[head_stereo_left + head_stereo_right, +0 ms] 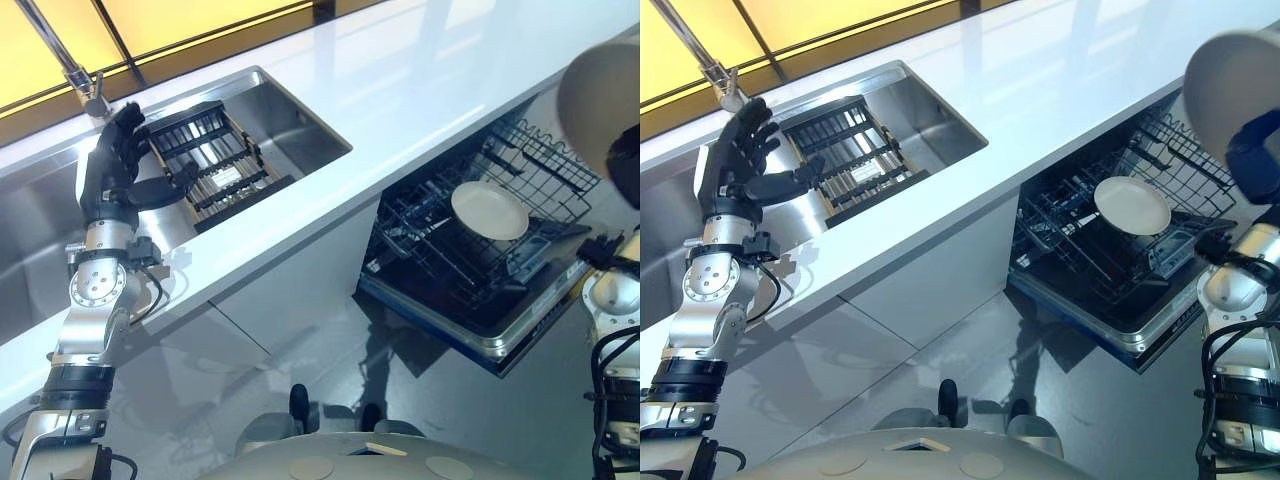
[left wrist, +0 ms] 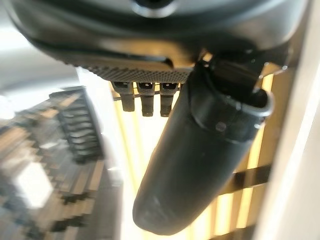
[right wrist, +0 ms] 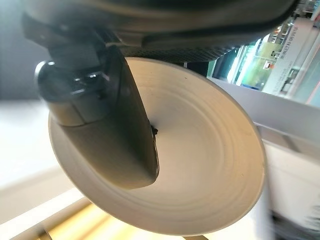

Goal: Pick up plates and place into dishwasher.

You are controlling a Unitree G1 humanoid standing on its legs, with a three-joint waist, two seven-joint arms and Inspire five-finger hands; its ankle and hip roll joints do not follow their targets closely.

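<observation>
My right hand (image 1: 1255,160) is raised at the far right, close to the camera, above the open dishwasher. It is shut on a cream plate (image 1: 1230,85); in the right wrist view the thumb (image 3: 115,135) presses across the plate's face (image 3: 200,165). A second cream plate (image 1: 490,210) lies in the pulled-out wire rack (image 1: 420,225) of the dishwasher. My left hand (image 1: 115,165) is open, fingers spread and upright, at the left edge of the dark dish rack (image 1: 215,160) in the sink. The left wrist view shows its thumb (image 2: 200,165) holding nothing.
A steel sink (image 1: 300,120) is set in the white counter (image 1: 430,90), with a faucet (image 1: 70,65) at its back left. The dishwasher door (image 1: 480,335) hangs open below the counter's front edge, above the grey floor (image 1: 320,340).
</observation>
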